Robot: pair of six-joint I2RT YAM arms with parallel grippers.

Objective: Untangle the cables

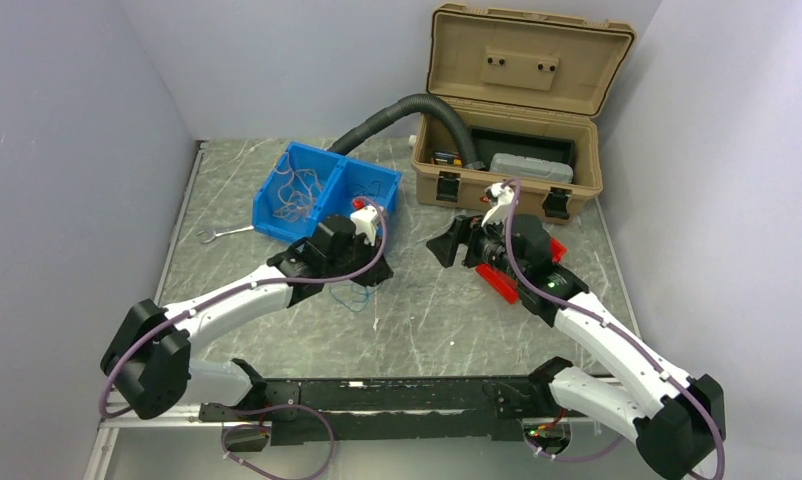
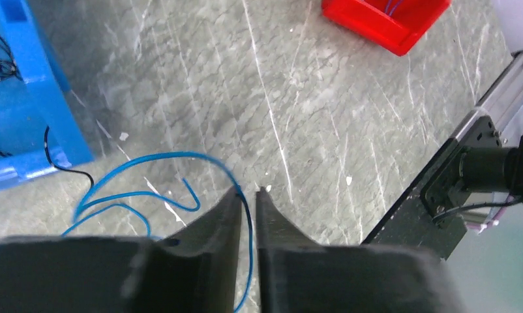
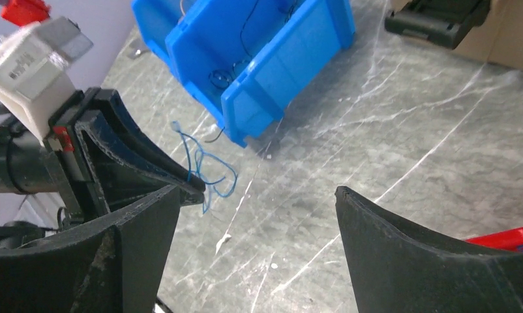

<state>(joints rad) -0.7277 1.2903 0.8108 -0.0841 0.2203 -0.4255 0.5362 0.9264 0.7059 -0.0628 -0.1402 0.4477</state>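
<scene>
L end effector [image 2: 248, 191] was seen narrowed to a slit, w/ the blue cable [image 2: 161, 155] threaded through that slit. Whether it was truly pinched or just lying loose betw. the fingers could not be told. From the tips the cable was looped out ahead and to the left. Its long run was laid roughly crosswise to the fingers, w/ the loose end curled back toward them, low over the tabletop [image 2: 324, 111].

R end effector [image 3: 257, 190] was held wide, nothing betw. its fingers. It was pointed toward the L tips, so the cable was found ahead of it and off to its left, not in line w/ its gap. The L arm was plainly the nearer one. Judged: a shift left and fwd would be needed before the R side could be closed on the free loops. The strand is so thin it could easily be missed.

View diffs: the R wrist cam alone showed the cable dangling off the L tip, w/ the blue bin [image 3: 278, 85] just beyond. The L wrist cam alone showed the strand inside the slit, plus a black cable [image 2: 76, 172] trailing by the bin, far left of the tips. The top cam alone gave the whole heap of remaining cables [image 1: 299, 188] in the bin, beyond the L end effector. All three cams gave part of the red bin [image 1: 504, 287] tucked under the R arm.
</scene>
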